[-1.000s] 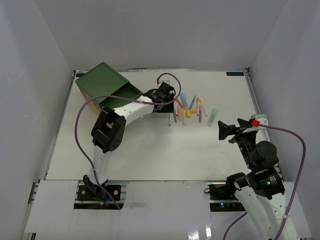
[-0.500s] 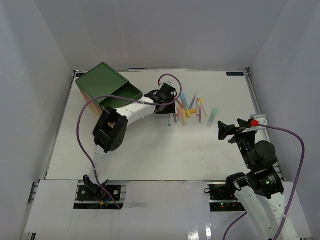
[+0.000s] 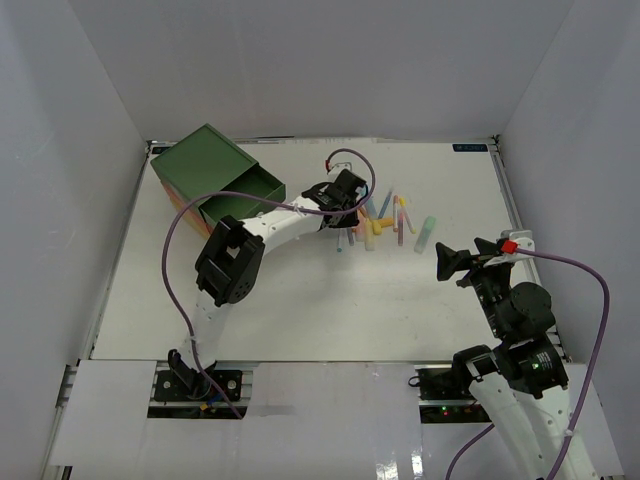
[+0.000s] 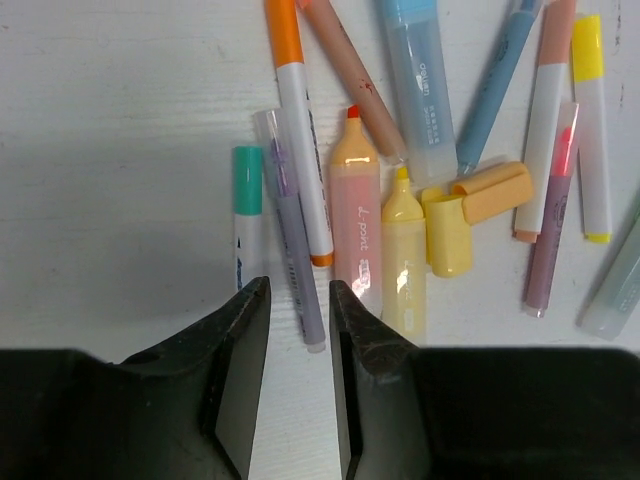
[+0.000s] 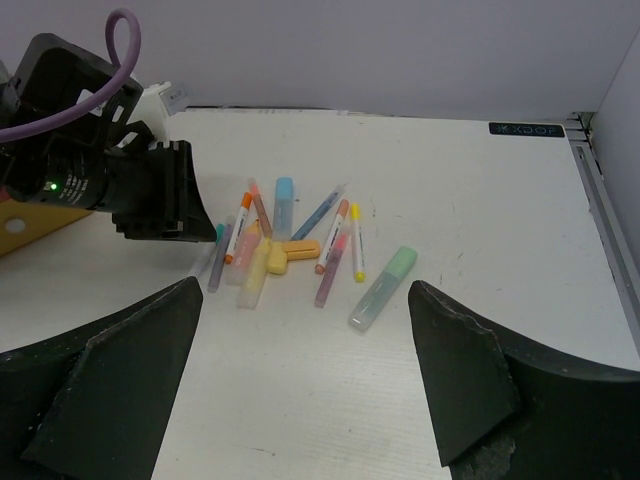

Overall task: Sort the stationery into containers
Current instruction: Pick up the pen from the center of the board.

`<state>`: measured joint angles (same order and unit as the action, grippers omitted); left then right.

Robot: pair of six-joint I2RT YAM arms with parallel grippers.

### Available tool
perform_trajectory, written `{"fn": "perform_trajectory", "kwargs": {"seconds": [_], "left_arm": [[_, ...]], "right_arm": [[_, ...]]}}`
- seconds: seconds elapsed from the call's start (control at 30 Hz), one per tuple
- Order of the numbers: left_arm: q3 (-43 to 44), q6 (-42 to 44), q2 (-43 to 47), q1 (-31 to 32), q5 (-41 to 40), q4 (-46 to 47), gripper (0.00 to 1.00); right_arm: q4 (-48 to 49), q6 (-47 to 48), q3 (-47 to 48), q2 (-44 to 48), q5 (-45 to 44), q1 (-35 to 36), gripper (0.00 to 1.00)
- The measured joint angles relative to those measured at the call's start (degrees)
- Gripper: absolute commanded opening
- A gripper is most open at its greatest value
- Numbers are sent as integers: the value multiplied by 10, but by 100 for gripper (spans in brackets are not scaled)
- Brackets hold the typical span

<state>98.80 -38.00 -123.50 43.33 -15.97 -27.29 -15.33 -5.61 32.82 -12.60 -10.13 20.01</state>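
Observation:
The stationery [image 3: 383,220] lies in a loose cluster mid-table: pens and stubby highlighters in pastel colours. My left gripper [image 4: 298,285] points down at the cluster's left edge, and also shows in the top view [image 3: 345,208]. Its jaws stand narrowly open around the near end of a lilac pen [image 4: 290,230], with a small gap on each side. A teal-capped pen [image 4: 246,215] lies just left of it, a pink highlighter [image 4: 355,210] just right. The green-topped containers [image 3: 205,165] stand at the back left, top drawer [image 3: 240,195] pulled out. My right gripper [image 5: 302,290] hangs wide open and holds nothing.
A mint highlighter [image 5: 382,288] lies apart at the cluster's right. White walls enclose the table on three sides. The left arm's purple cable [image 3: 170,230] loops over the table's left half. A raised rail [image 3: 507,200] runs along the right edge.
The left gripper has shifted right from the drawer side to the pens' left edge, and its jaws have narrowed around the lilac pen's end. The right arm has not moved.

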Motion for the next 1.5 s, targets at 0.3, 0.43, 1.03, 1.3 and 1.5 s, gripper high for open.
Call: {"fn": "perform_trajectory", "kwargs": {"seconds": [0.3,0.43,1.03,1.3,1.5], "left_arm": [[22,-11,-49,0,-12,3,36],[31,-15,-69,0,-17,3,35],[52,-14,-84,0,-37,-2,23],[53,-6,-84,3,-37,-3,6],[53,10,-76,4,-22,-12,4]], "right_arm": [[0,0,0,3,0,0,90],[0,0,-1,4,0,0,90],[0,0,-8,10,0,2,90],[0,0,-8,10,0,3,90],[0,0,-8,10,0,3,90]]}}
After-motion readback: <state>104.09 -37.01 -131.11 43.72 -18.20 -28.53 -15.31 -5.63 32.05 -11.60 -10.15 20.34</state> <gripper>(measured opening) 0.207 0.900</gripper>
